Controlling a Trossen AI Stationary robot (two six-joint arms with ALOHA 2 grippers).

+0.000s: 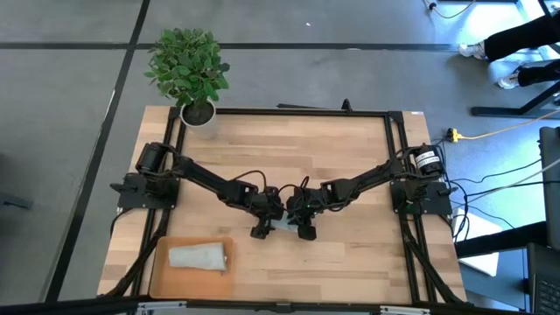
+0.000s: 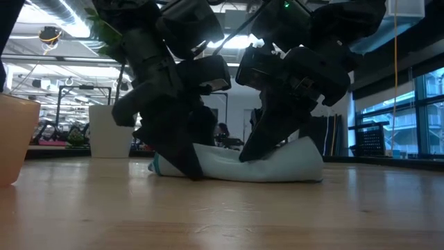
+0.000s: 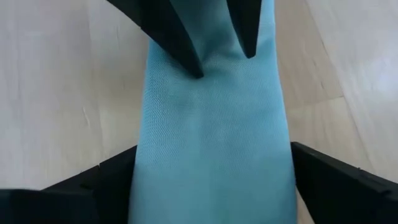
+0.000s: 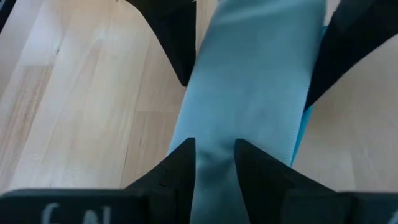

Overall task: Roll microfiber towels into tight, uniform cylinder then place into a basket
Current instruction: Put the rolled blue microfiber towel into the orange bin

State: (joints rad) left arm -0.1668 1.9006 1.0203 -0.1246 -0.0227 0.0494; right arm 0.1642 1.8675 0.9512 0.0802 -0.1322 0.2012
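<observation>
Light blue rolled towel (image 2: pixel 277 167) flat on table (image 2: pixel 222 215); both end effectors pressing down on it.

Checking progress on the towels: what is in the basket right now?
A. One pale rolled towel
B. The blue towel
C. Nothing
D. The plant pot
A. In the high view one pale rolled towel lies in the basket, while the blue towel is on the table between the left gripper and the right gripper.
</observation>
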